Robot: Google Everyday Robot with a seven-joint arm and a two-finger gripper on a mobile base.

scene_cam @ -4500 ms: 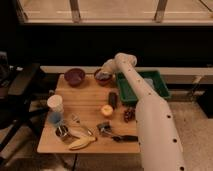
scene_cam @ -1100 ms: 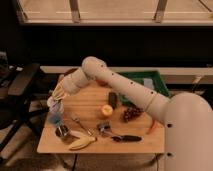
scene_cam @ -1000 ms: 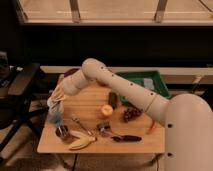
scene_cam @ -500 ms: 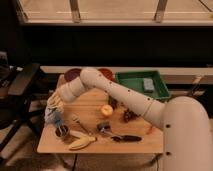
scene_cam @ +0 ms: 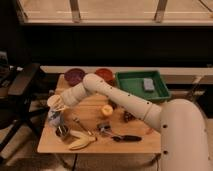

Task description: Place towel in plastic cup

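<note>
**Mia:** Where is the robot's white arm?

**Sam:** It comes in from the lower right of the frame and reaches across the light wooden table to the left side. The gripper at its end hangs right over the clear plastic cup near the table's left edge.

**Mia:** Where is the towel?

**Sam:** There is something pale and round at the gripper, just behind the cup. It could be the white towel, but I cannot tell for sure. It stands on the table behind the cup.

**Mia:** Are the fingers open or closed?

**Sam:** I cannot tell.

**Mia:** What else is on the table?

**Sam:** A small shiny metal can stands just below the cup. A yellow banana lies beside the can, near the front edge. A round orange fruit sits in the middle of the table, under the arm. A tool with a black handle lies to the right of the banana.

**Mia:** And at the back?

**Sam:** A dark purple bowl and a red-brown bowl stand side by side. To their right is a green plastic tray with a small gray-blue block inside it.
</note>
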